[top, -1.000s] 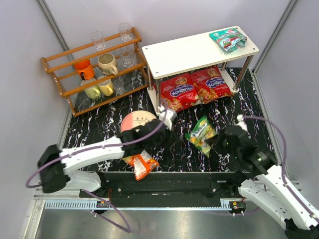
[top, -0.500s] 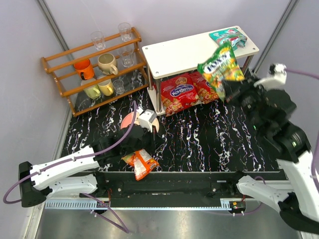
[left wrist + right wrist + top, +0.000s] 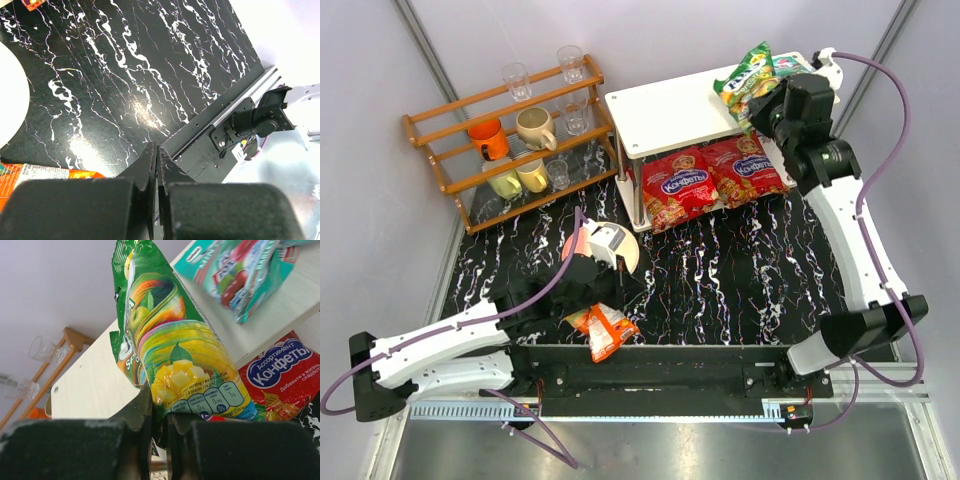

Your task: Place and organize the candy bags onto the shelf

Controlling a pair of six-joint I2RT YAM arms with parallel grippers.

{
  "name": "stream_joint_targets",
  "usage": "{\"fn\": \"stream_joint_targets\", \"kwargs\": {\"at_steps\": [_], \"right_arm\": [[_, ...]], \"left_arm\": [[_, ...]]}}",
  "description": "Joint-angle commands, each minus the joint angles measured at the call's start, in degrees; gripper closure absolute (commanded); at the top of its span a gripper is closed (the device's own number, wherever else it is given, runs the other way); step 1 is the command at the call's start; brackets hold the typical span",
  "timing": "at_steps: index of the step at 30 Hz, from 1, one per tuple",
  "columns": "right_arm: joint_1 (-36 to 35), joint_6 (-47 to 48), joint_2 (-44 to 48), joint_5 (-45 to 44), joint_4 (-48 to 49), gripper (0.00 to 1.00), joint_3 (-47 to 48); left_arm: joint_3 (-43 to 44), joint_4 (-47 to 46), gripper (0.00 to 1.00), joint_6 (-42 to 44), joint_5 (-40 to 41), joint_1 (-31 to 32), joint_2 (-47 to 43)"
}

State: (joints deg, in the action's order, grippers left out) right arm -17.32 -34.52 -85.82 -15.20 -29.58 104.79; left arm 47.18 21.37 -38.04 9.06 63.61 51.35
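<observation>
The white two-tier shelf (image 3: 670, 105) stands at the back right. Its lower tier holds two red candy bags (image 3: 677, 185) (image 3: 745, 168). A teal bag (image 3: 790, 62) lies on the top's right end, largely behind my right arm. My right gripper (image 3: 770, 100) (image 3: 159, 410) is shut on the bottom edge of the yellow-green bag (image 3: 745, 78) (image 3: 175, 350), held upright over the top tier (image 3: 90, 385) beside the teal bag (image 3: 235, 270). The small orange bag (image 3: 605, 328) (image 3: 45, 174) lies at the table's near edge. My left gripper (image 3: 610, 285) (image 3: 156, 152) hovers shut and empty next to it.
An orange-brown wooden rack (image 3: 505, 140) with cups and glasses stands at the back left. A round pale plate (image 3: 582, 242) (image 3: 7, 100) lies mid-table, partly under my left arm. A black rail (image 3: 670, 360) runs along the near edge. Grey walls close in both sides.
My right arm has swung up and back, carrying the yellow-green bag from mid-table to above the shelf's top. My left arm has drawn back toward the near left, still shut.
</observation>
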Motion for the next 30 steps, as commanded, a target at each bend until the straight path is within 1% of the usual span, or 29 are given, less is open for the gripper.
{"fn": "stream_joint_targets", "kwargs": {"at_steps": [1, 5, 14, 15, 16, 17, 18, 20, 21, 23, 30], "right_arm": [[3.26, -7.22, -1.80, 9.90, 5.94, 1.00, 5.68], [3.52, -8.28, -5.22, 12.47, 5.85, 1.00, 7.79], [3.70, -10.91, -8.04, 14.68, 6.99, 0.99, 8.24], [3.79, -11.00, -8.22, 14.76, 7.26, 0.93, 8.15], [3.87, -11.00, -8.48, 15.02, 7.43, 0.81, 8.15], [4.05, -11.00, -9.18, 15.03, 7.70, 0.57, 8.32], [4.05, -11.27, -9.62, 17.64, 7.70, 0.45, 8.67], [4.84, -11.62, -10.07, 19.50, 7.70, 0.33, 9.63], [4.84, -11.45, -9.89, 19.60, 7.70, 0.24, 9.73], [4.84, -10.39, -7.89, 18.63, 7.70, 0.18, 9.29], [4.84, -4.51, 0.73, 13.99, 7.44, 0.14, 4.20]], "left_arm": [[-0.59, -0.19, 1.00, -0.89, 0.43, 0.37, -2.40], [-0.68, 0.08, 1.00, -1.07, 0.87, 0.37, -3.10], [-1.30, 0.17, 1.00, -1.59, 0.96, 0.37, -3.80], [-1.39, 0.08, 1.00, -1.68, 0.96, 0.37, -3.80], [-1.47, 0.17, 1.00, -1.77, 0.96, 0.37, -3.98], [-1.65, 0.17, 1.00, -1.86, 0.87, 0.37, -4.07], [-1.82, 0.08, 1.00, -1.86, 0.78, 0.37, -4.07], [-1.91, -0.01, 1.00, -1.86, 0.70, 0.37, -4.16], [-2.00, -0.01, 1.00, -1.86, 0.70, 0.37, -4.16], [-2.09, 0.08, 1.00, -1.77, 0.78, 0.28, -4.33], [-2.44, -0.01, 1.00, -1.68, 1.05, 0.37, -4.25]]}}
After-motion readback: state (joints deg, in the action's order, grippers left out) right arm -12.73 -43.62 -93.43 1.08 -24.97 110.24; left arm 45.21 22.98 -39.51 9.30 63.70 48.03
